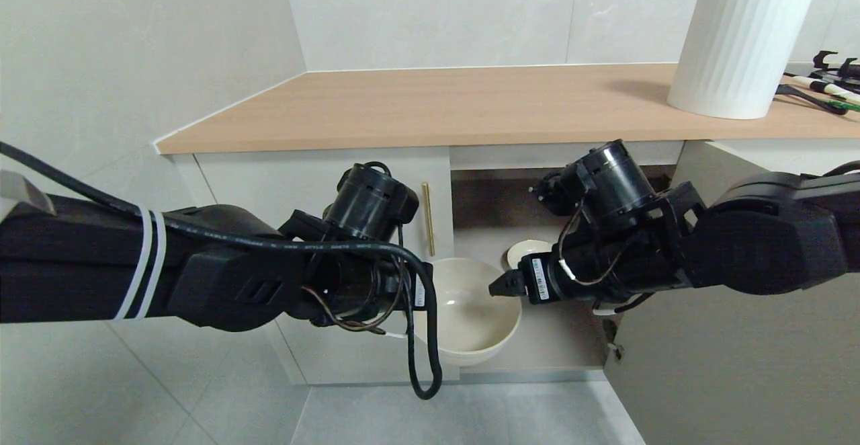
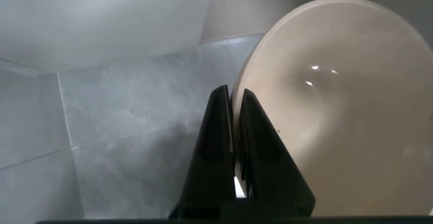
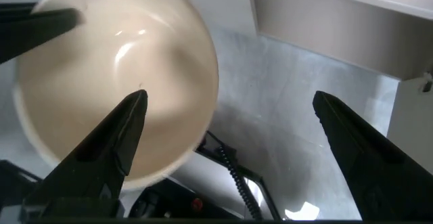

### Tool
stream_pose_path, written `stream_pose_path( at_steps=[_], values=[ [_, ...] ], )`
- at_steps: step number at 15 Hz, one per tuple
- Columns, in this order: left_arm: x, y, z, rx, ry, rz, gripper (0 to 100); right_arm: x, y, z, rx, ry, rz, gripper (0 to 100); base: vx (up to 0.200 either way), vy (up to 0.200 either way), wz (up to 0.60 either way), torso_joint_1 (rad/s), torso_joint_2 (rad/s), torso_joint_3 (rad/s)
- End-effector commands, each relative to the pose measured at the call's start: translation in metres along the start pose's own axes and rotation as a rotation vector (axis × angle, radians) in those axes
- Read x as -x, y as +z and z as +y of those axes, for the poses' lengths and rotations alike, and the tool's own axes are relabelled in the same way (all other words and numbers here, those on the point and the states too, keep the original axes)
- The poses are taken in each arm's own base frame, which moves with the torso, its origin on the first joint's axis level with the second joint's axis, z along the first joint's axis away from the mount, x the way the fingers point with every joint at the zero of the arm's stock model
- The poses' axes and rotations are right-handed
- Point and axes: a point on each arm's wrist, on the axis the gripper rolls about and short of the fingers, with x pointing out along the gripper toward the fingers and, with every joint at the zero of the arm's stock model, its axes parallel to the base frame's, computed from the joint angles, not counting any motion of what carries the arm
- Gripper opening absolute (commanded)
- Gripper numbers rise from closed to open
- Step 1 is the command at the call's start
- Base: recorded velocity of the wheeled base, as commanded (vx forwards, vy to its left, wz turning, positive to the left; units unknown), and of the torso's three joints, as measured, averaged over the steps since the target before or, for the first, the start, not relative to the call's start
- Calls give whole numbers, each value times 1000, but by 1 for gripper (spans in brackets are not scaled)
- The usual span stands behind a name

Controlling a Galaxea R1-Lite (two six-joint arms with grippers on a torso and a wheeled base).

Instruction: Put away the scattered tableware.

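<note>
Cream bowl hangs before the open cabinet, its rim pinched by the left gripper; the right gripper — fingers spread — hovers just beside it.

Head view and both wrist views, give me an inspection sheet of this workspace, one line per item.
Surface: wooden countertop above a cabinet that is open on one side.
Job's things: large cream bowl held in front of the open cabinet; small bowl on the shelf inside.
Clutter: white ribbed container and utensils at the countertop's right end.
Grippers: left pincer shut on the large cream bowl's rim; right pincer open, near the bowl.
Cables: black cable loops down from the left arm across the bowl.
Surroundings: tiled wall, grey floor, brass handle on the closed door.
</note>
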Motion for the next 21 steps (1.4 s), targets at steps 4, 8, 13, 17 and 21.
stream_pose_path(
  at_steps=[4, 8, 13, 17, 21],
  values=[
    [1, 1, 0, 1, 1, -4, 0, -27, -5, 0, -4, -18, 47, 0, 0, 0, 0, 0, 0, 0],
    [1, 0, 0, 0, 1, -3, 0, -26, -2, 1, -11, -15, 38, 0, 0, 0, 0, 0, 0, 0],
    [0, 0, 1, 0, 26, -12, 100, -26, -3, 1, -10, -17, 42, 0, 0, 0, 0, 0, 0, 0],
    [6, 3, 1, 5, 21, -29, 100, -27, -4, 1, -8, -20, 46, 0, 0, 0, 0, 0, 0, 0],
    [20, 9, 2, 16, 41, -84, 100, -38, 4, -17, -46, -66, 35, 0, 0, 0, 0, 0, 0, 0]
  ],
)
